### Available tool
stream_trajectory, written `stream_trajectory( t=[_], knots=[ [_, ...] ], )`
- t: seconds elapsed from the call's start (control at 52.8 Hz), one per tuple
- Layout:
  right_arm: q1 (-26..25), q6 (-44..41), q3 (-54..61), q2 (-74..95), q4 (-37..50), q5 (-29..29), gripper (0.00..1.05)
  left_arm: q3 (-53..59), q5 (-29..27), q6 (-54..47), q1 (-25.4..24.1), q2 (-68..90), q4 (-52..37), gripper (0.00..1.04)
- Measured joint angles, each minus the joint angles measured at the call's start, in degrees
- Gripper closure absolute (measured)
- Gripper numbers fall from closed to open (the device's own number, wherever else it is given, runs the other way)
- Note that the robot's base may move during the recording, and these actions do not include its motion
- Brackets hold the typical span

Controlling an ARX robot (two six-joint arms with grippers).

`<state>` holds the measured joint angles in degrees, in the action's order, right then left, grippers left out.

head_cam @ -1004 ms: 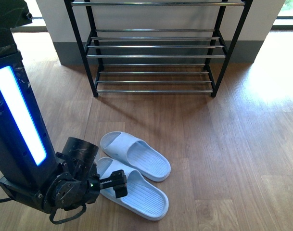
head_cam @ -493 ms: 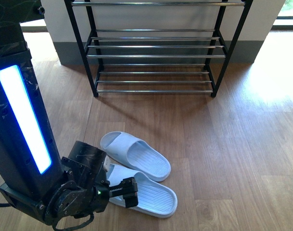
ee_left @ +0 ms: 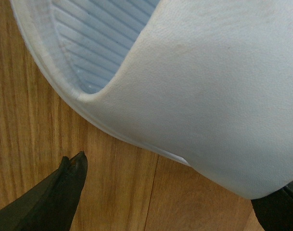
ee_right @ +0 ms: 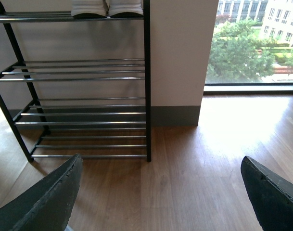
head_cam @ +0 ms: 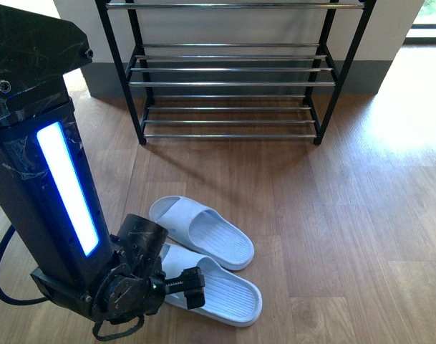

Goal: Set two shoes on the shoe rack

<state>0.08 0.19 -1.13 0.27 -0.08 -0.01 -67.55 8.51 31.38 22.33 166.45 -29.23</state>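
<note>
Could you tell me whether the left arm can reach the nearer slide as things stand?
Likely yes: the left hand sits at the nearer pale blue slide, its fingers open either side of it.

The multi-tier shoe rack [head_cam: 228, 82] has thin black metal uprights and shiny chrome rods streaked with pale glints. In front of the rack, the pair of pale blue open-toe rubber slides [head_cam: 203, 233] shows footbeds ribbed with fine parallel ridges. In the left wrist view one slide's strap [ee_left: 209, 96] is whitish blue with a fine leathery grain, its footbed a deeper blue. The warm brown wooden plank floor [head_cam: 361, 215] under the rack bears long straight grain. Behind the rack the wall [head_cam: 239, 25] is white above a grey skirting band [head_cam: 364, 77]. On the rack's top shelf sit white shoe soles [ee_right: 108, 7]. The left arm [head_cam: 31, 143], in front of the rack, is glossy black with faint pale marbling and carries a white light strip [head_cam: 67, 190] edged in vivid blue
</note>
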Motion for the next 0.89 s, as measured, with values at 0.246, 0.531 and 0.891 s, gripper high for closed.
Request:
stream_trajectory(
  t=[0.246, 0.531, 0.891],
  knots=[
    [0.0, 0.0, 0.0, 0.0, 0.0, 0.0, 0.09, 0.5, -11.1, -6.4, -3.7, 0.2, 1.1, 0.33],
    [0.0, 0.0, 0.0, 0.0, 0.0, 0.0, 0.09, 1.7, -15.1, -10.1, -6.8, 0.5, 0.5, 0.80],
    [0.0, 0.0, 0.0, 0.0, 0.0, 0.0, 0.09, 13.9, -19.1, -13.5, -12.9, -10.0, -3.9, 1.03]
  ],
)
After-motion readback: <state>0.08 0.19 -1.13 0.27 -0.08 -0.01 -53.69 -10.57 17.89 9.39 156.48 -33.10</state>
